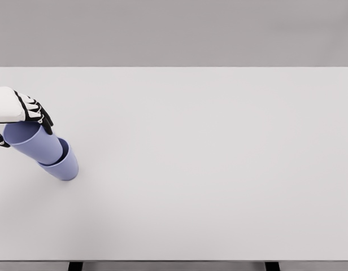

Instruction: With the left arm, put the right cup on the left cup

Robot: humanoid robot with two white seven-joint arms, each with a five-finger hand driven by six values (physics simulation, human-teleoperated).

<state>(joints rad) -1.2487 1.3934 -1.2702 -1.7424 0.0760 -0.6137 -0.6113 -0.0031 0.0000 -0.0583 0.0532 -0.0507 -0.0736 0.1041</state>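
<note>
Near the tabletop's left edge, the left hand has its fingers wrapped around the upper cup's rim, steadying it nested inside the lower cup.

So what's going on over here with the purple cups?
The robot's left hand is at the rim of the upper cup, fingers curled over its top edge. That cup sits tilted inside the lower cup, so the two are nested near the left edge of the white table. The hand has not let go yet. The right arm is out of sight.
</note>
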